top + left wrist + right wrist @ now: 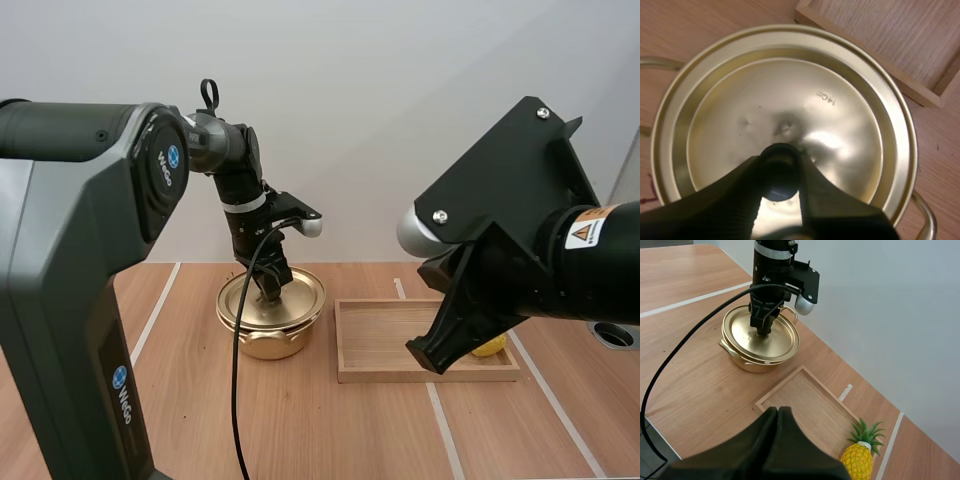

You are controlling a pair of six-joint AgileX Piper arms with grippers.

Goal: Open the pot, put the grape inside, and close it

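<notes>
Gold pot (265,338) on the wooden table (330,430), just beside the wooden tray (380,335), lid (303,292) lying flat on it. Handle axis front to back, one handle toward the arm bases. Straight down on it, left gripper (270,288), fingers pinching the dark knob (780,175) at lid centre. From left wrist view: "14cm" stamp on the lid. Over the tray, right gripper (779,412), fingers pressed together, holding nothing. From right wrist view: toy pineapple (857,460) in the tray corner far from the pot, green crown upward; from high view, just its yellow side behind that gripper.
</notes>
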